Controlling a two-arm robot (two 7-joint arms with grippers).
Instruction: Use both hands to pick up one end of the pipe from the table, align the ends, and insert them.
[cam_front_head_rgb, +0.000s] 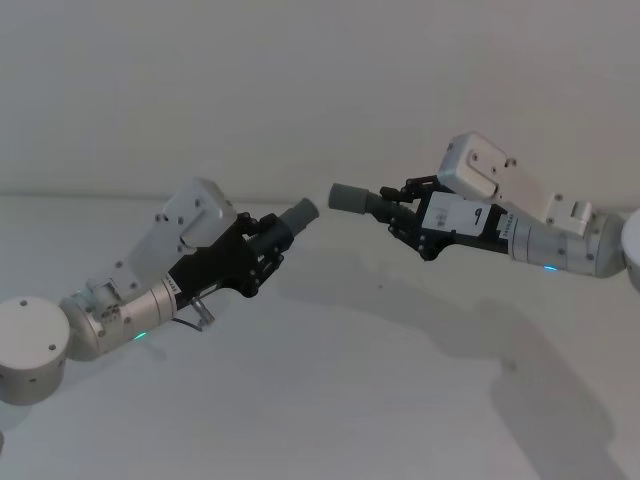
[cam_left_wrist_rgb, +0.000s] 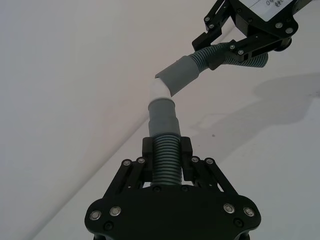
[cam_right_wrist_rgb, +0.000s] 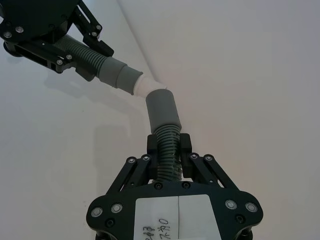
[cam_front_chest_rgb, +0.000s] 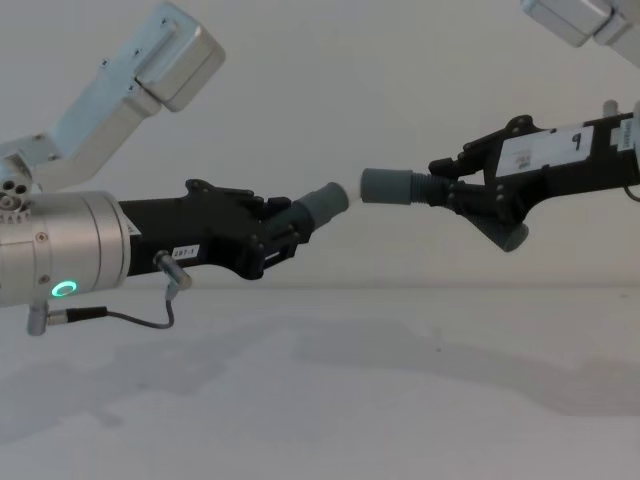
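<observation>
Holding both hose pieces aloft above the table (cam_front_head_rgb: 330, 400): left gripper (cam_front_head_rgb: 262, 252) clamps one ribbed piece (cam_left_wrist_rgb: 167, 160), right gripper (cam_front_head_rgb: 405, 215) the other (cam_right_wrist_rgb: 169, 150). Collars (cam_front_chest_rgb: 325, 207) and (cam_front_chest_rgb: 388, 186) meet at an angle, right collar at 2 o'clock; alignment and insertion remain.

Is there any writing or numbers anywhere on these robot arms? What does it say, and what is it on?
"9": white label on the right gripper, read in the head view; in the chest view the same mark could as well be a "p".
Handwritten marks on that label, seen in the right wrist view: too blurred to read.
Small white tag on the left gripper, chest view: perhaps "287-1", too small to be sure.
</observation>
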